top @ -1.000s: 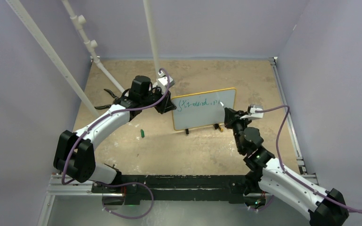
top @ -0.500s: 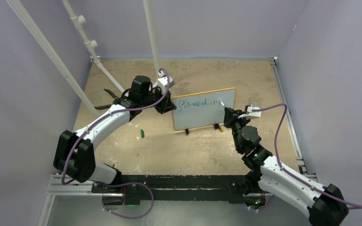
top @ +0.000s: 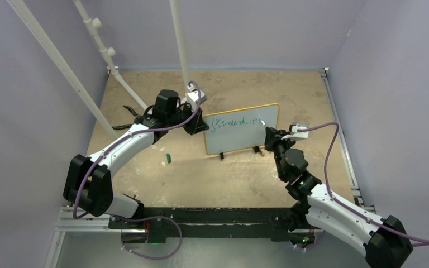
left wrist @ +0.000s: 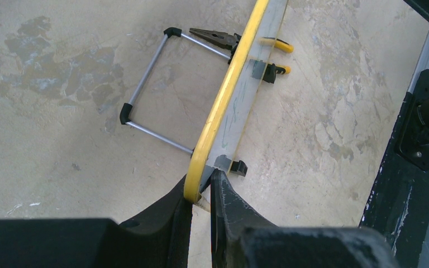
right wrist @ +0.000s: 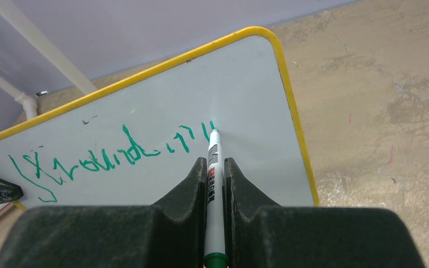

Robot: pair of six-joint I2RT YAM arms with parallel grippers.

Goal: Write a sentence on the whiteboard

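Note:
The whiteboard point(top: 240, 139) stands upright on the table, yellow-framed, with two black feet. One line of green handwriting, the sentence point(top: 232, 121), runs across its upper part. My left gripper point(top: 201, 127) is shut on the board's left edge; in the left wrist view its fingertips pinch the yellow frame point(left wrist: 223, 100) at the corner point(left wrist: 201, 184). My right gripper point(right wrist: 215, 164) is shut on a white marker point(right wrist: 214, 151) with a green end. The marker's tip touches the whiteboard point(right wrist: 246, 89) at the right end of the sentence point(right wrist: 106, 156).
A green marker cap point(top: 168, 158) lies on the table left of the board. Pliers point(left wrist: 218, 39) with yellow handles lie under the board beside its wire stand point(left wrist: 145, 84). White poles point(top: 181, 44) rise at the back left. Purple walls enclose the table.
My right arm has shifted slightly left and closer to the board, the marker tip staying at the end of the writing. The left arm and board have not moved.

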